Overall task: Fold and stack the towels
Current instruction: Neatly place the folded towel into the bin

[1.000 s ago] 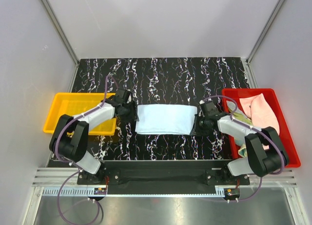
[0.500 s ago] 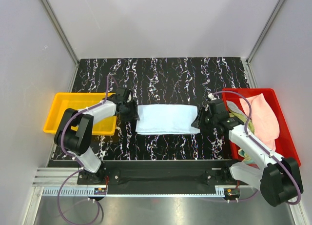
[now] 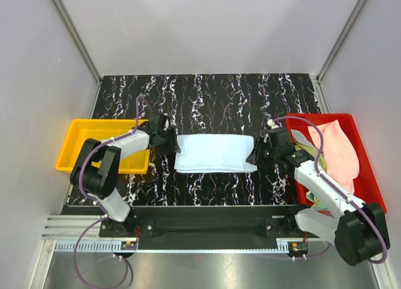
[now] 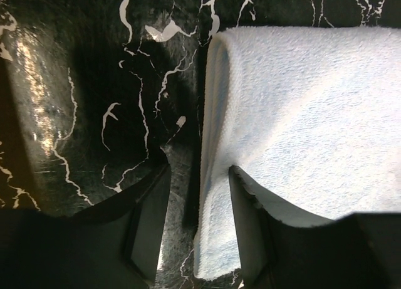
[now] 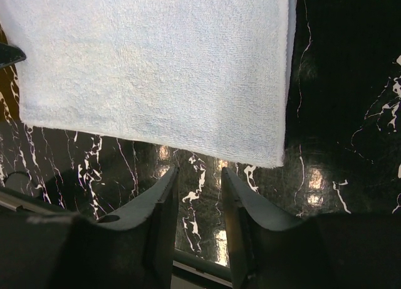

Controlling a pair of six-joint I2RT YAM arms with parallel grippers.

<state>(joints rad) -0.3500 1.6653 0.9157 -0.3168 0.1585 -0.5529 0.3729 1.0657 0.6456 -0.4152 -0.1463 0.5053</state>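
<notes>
A light blue towel point(image 3: 214, 153) lies folded into a flat strip in the middle of the black marbled table. My left gripper point(image 3: 168, 140) is open at its left end. In the left wrist view the towel's folded edge point(image 4: 216, 195) lies loose between the jaws of the gripper point(image 4: 198, 173), with one finger point(image 4: 250, 207) over the cloth. My right gripper point(image 3: 258, 152) is open just off the right end. In the right wrist view the towel point(image 5: 156, 63) lies ahead of the gripper point(image 5: 198, 173), with bare table in the gap. A pale pink towel point(image 3: 341, 148) and a yellow-green towel point(image 3: 311, 152) lie in the red tray point(image 3: 369, 176).
A yellow tray point(image 3: 94, 138) stands at the left edge of the table, just behind my left arm. The red tray is along the right edge, under my right arm's forearm. Grey walls enclose the table on three sides.
My right gripper has opened and let go of the towel's right end. The right arm's elbow swung outward. The left gripper barely moved.
</notes>
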